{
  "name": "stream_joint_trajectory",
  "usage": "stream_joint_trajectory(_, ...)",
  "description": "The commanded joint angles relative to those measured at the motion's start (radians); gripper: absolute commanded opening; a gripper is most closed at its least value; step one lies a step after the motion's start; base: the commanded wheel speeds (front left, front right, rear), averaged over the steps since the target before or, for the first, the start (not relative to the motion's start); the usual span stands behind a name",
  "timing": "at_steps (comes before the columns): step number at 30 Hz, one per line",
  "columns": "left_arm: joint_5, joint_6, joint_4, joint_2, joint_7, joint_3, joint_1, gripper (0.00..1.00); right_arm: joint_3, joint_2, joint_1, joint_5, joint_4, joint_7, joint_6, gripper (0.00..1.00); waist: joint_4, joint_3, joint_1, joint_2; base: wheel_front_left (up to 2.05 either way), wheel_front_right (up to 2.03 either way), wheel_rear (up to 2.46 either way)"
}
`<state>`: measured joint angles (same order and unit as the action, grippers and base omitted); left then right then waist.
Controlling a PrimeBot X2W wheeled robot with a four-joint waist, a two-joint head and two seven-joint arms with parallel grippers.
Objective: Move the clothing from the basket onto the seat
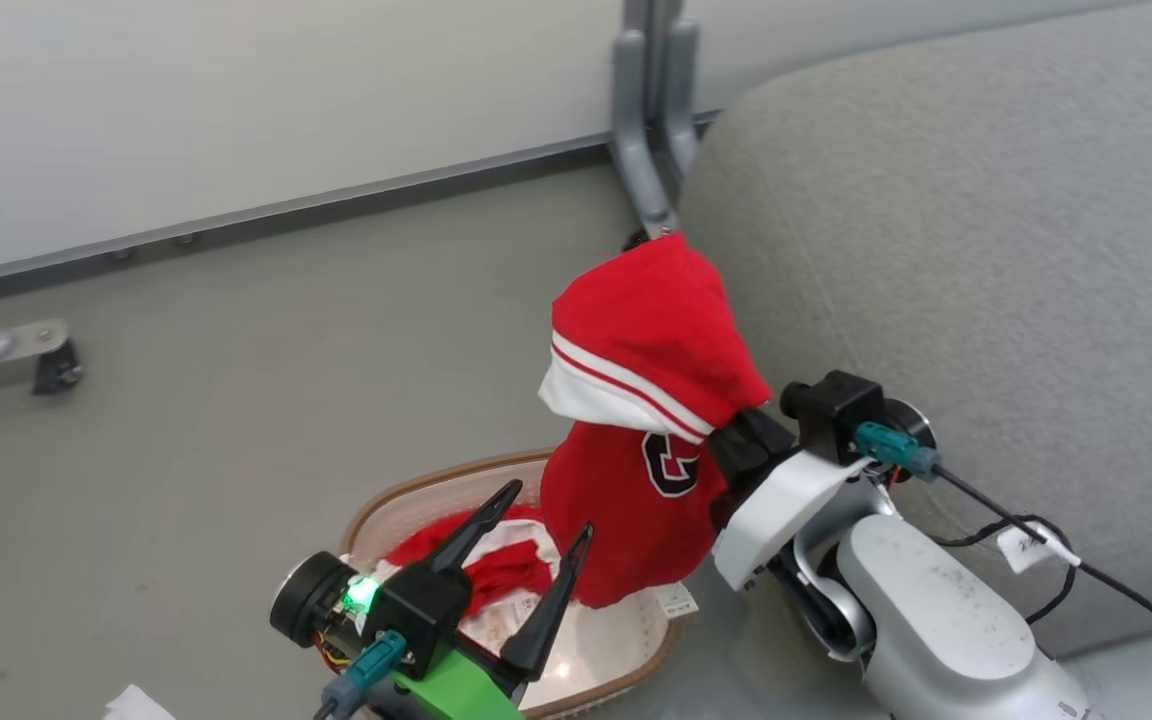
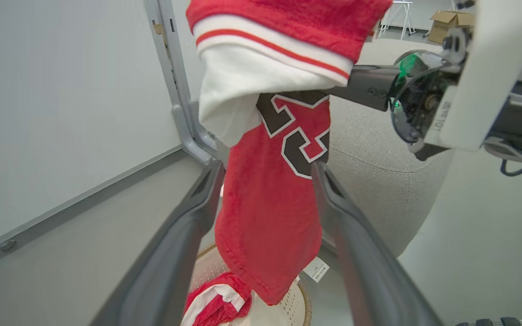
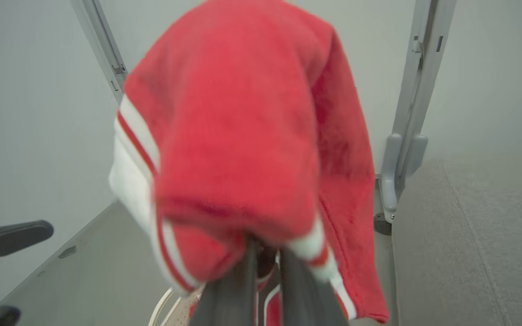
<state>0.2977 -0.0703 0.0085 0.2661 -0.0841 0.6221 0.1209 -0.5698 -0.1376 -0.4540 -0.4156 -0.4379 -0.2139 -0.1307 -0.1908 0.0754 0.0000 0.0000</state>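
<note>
A red garment (image 1: pixel 646 400) with white striped trim and a dark crest hangs in the air, draped over my right gripper (image 1: pixel 731 445), which is shut on it. Its lower hem dangles over the oval cream basket (image 1: pixel 406 500) on the floor. A second red and white garment (image 1: pixel 501 570) lies crumpled inside the basket. Over the basket my left gripper (image 1: pixel 552 507) is open, and in the left wrist view its fingers (image 2: pixel 206 190) frame the hanging garment (image 2: pixel 270 217) without touching it. The grey seat (image 1: pixel 986 250) rises just right of the basket.
A grey metal post (image 1: pixel 651 120) stands against the wall behind the seat's corner. A metal bracket (image 1: pixel 46 360) sits on the floor at far left. Black cables (image 1: pixel 1036 530) trail from my right wrist. Open grey floor lies left of the basket.
</note>
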Motion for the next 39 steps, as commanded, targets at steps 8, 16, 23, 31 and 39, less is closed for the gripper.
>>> stream_joint_trajectory(8,0.002,0.005,-0.031,0.011,0.011,0.008,0.035,1.0,0.1,-0.006,0.035,0.024,0.027,-0.021,0.0,0.0,-0.209,0.069,0.0,0.0,0.0,0.0,0.0)
stream_joint_trajectory(16,-0.014,0.001,-0.063,0.008,0.024,0.017,0.081,1.0,0.236,-0.027,-0.008,0.027,0.038,-0.034,0.0,0.0,-0.23,0.136,0.0,0.0,0.0,0.0,0.0)
stream_joint_trajectory(23,-0.038,-0.008,-0.117,0.021,0.037,0.012,0.167,1.0,0.418,-0.068,-0.162,0.019,0.003,-0.046,0.0,0.0,-0.182,0.258,0.0,0.0,0.0,0.0,0.0)
stream_joint_trajectory(31,-0.075,-0.026,-0.184,0.052,0.051,0.009,0.285,1.0,0.599,-0.181,-0.402,0.024,-0.081,-0.051,0.0,0.0,-0.083,0.423,0.0,0.0,0.0,0.0,0.0)
stream_joint_trajectory(39,-0.093,-0.036,-0.191,0.058,0.037,0.029,0.349,1.0,0.74,-0.246,-0.503,0.087,-0.236,-0.051,0.0,0.25,-0.014,0.533,0.0,0.0,0.0,0.0,0.0)
